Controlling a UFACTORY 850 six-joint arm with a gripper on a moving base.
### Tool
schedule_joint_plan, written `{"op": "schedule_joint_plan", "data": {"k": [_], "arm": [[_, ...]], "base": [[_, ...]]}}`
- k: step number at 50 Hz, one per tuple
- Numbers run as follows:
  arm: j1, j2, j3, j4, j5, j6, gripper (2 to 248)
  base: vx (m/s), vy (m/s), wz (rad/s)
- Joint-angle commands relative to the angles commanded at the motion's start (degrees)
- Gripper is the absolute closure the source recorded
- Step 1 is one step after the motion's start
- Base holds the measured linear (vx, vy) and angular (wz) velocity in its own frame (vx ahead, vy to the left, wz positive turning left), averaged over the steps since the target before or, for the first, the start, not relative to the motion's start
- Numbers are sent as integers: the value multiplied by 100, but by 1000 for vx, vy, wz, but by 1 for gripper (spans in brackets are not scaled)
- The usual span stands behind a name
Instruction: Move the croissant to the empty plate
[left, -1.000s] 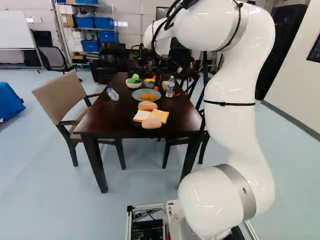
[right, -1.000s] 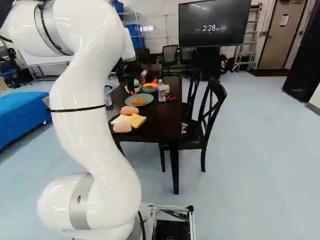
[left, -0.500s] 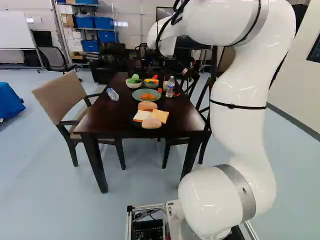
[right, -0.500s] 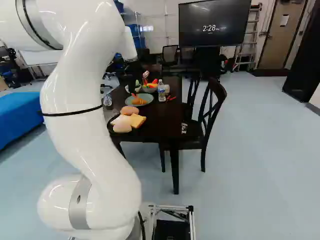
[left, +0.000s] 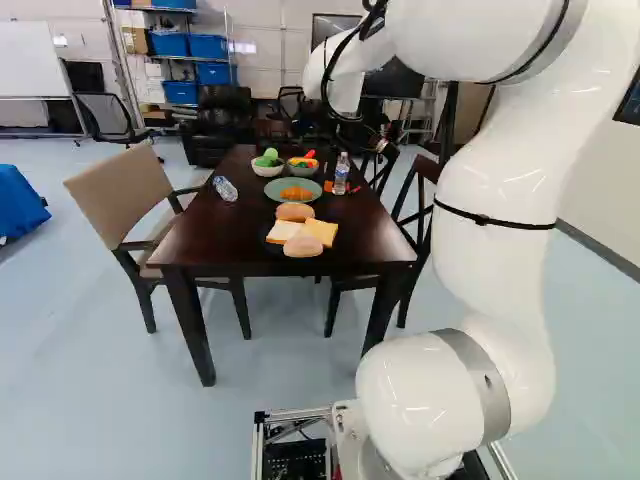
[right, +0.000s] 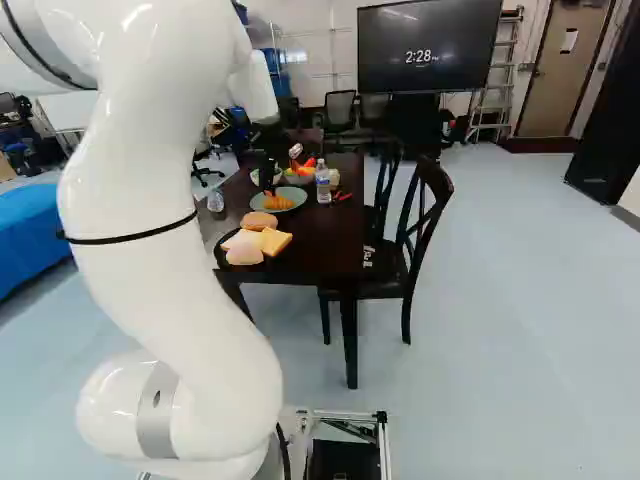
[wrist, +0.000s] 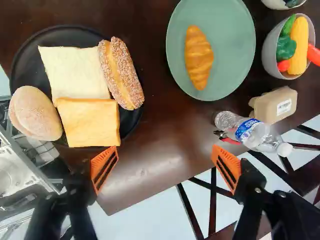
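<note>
The gripper (right: 267, 172) shows dark in the right base view, in front of the table's far part. In the wrist view the gripper (wrist: 165, 154) stands open over the table's edge, nothing between its orange pads. Ahead of it lies the golden croissant (wrist: 199, 57) on a teal plate (wrist: 235, 75), apart from the fingers. Beside that, a black plate (wrist: 133, 120) holds two bread slices, a round bun and a seeded roll. Both plates in view bear food.
By one finger lie a water bottle (wrist: 245, 131), red-handled pliers (wrist: 228, 138) and a small carton (wrist: 275, 105). Past them stands a bowl of toy vegetables (wrist: 270, 52). Another bottle (left: 225, 188) lies across the table. Chairs (left: 130, 195) flank the dark table (left: 200, 240).
The upper arm has swung rightward in the left base view and leftward in the right base view. The base and the food have not shifted; the gripper has stayed open.
</note>
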Motion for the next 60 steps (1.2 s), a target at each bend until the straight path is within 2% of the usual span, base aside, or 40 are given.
{"op": "schedule_joint_plan", "data": {"k": [60], "arm": [[-503, 1239, 1409, 0, 0, 0, 3]], "base": [[0, 0, 0]]}}
